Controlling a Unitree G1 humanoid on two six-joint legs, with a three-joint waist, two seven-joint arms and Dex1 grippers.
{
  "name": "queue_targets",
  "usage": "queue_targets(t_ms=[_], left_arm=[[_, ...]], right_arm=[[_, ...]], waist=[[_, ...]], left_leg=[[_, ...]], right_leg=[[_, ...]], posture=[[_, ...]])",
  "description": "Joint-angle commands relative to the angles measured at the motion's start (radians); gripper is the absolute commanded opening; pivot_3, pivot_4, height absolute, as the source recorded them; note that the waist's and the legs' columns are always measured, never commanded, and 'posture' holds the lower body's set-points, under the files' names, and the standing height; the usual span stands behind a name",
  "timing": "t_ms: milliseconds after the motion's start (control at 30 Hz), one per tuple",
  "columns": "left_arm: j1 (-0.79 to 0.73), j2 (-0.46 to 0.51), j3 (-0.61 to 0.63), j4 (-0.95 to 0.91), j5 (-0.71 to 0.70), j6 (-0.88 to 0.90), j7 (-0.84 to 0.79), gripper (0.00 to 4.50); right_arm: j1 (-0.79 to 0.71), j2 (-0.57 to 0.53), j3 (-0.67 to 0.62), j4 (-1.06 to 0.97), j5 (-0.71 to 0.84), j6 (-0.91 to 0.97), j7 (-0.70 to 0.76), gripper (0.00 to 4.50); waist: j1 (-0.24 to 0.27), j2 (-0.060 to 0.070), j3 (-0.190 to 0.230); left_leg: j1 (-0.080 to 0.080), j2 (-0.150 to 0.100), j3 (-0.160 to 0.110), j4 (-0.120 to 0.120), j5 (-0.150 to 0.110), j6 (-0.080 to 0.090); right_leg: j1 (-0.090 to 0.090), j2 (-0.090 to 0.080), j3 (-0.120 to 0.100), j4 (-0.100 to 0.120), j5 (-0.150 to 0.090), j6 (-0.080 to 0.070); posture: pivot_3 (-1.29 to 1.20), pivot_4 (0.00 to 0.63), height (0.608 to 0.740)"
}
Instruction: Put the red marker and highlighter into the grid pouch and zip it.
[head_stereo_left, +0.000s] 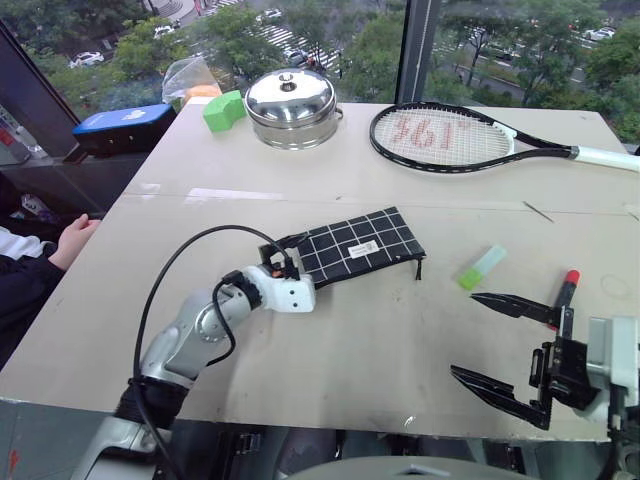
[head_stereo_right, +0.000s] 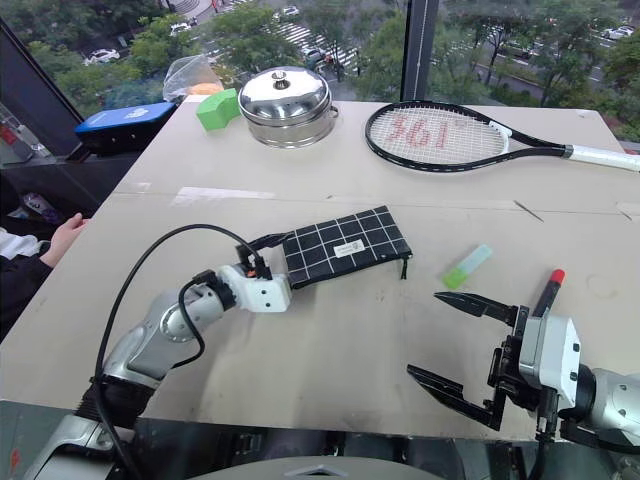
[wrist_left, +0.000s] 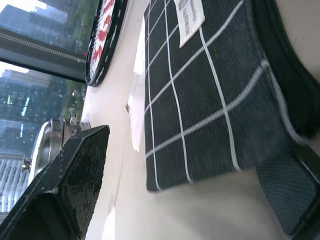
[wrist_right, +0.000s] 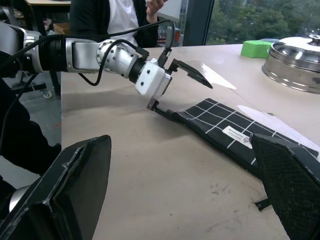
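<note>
Right wrist view shows the left end effector (wrist_right: 172, 85) spread wide around the near end of the grid pouch (wrist_right: 235, 132), one finger slipped beneath it. Close squarely on that edge (avoid dragging it). Right end effector (head_stereo_left: 505, 345), wide and empty, hovers near the red marker (head_stereo_left: 567, 288) and highlighter (head_stereo_left: 482, 267) on the counter (head_stereo_left: 380, 340).

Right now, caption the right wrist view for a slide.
Open left gripper straddles one end of the black white-gridded fabric pouch on the tan table.

1 pouch (head_stereo_left: 362, 246), 1 marker (head_stereo_left: 567, 290), 1 highlighter (head_stereo_left: 482, 267), 1 racket (head_stereo_left: 450, 137), 1 pot (head_stereo_left: 291, 107)
</note>
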Motion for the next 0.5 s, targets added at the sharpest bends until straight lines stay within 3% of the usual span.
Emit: queue_targets(t_ms=[33, 167, 300, 333, 367, 500], left_arm=[[-0.011, -0.023, -0.084, 0.067, 0.045, 0.046, -0.026, 4.40], [-0.023, -0.019, -0.114, 0.097, 0.034, 0.071, -0.068, 3.11], [-0.025, -0.006, -0.116, 0.104, -0.008, 0.060, -0.096, 1.04], [-0.024, -0.006, -0.112, 0.098, -0.031, 0.055, -0.107, 0.31], [-0.022, -0.004, -0.106, 0.087, -0.052, 0.050, -0.118, 0.05], [-0.001, -0.003, -0.060, 0.005, -0.176, 0.102, -0.187, 0.05]], right_arm=[[0.006, 0.008, 0.001, -0.042, 0.001, -0.019, -0.019, 4.50], [0.016, 0.016, 0.004, -0.054, -0.007, -0.021, -0.040, 4.50], [0.033, 0.040, 0.024, -0.059, -0.046, -0.026, -0.074, 4.50], [0.026, 0.043, 0.035, -0.059, -0.059, -0.017, -0.094, 4.50], [0.015, 0.052, 0.047, -0.059, -0.077, -0.008, -0.127, 4.50], [-0.065, 0.050, 0.137, -0.062, -0.111, 0.150, -0.287, 4.50]], waist=[[0.000, 0.000, -0.001], [-0.001, 0.000, -0.001], [-0.004, 0.002, -0.003], [-0.006, 0.003, -0.003], [-0.008, 0.003, -0.004], [-0.020, 0.006, -0.006]], left_leg=[[0.000, 0.000, 0.000, 0.000, 0.000, 0.000], [0.000, 0.000, 0.000, 0.000, 0.000, 0.000], [0.000, 0.000, -0.001, 0.000, 0.000, 0.000], [0.000, 0.000, 0.000, 0.000, 0.000, 0.000], [0.000, 0.000, 0.000, 0.000, 0.000, 0.000], [0.001, 0.000, 0.000, -0.001, 0.000, 0.000]], right_leg=[[0.000, 0.000, 0.000, 0.000, 0.000, 0.000], [0.000, 0.001, 0.000, 0.000, 0.000, 0.000], [0.000, 0.001, -0.001, 0.001, 0.000, 0.000], [0.000, 0.001, 0.000, 0.001, 0.000, 0.000], [0.000, 0.000, 0.000, 0.001, 0.000, 0.000], [0.000, 0.000, 0.001, 0.001, 0.000, 0.000]], posture=[[0.00, 0.150, 0.740], [0.00, 0.150, 0.740], [0.00, 0.150, 0.740], [0.00, 0.150, 0.740], [0.00, 0.150, 0.740], [0.00, 0.150, 0.740]])
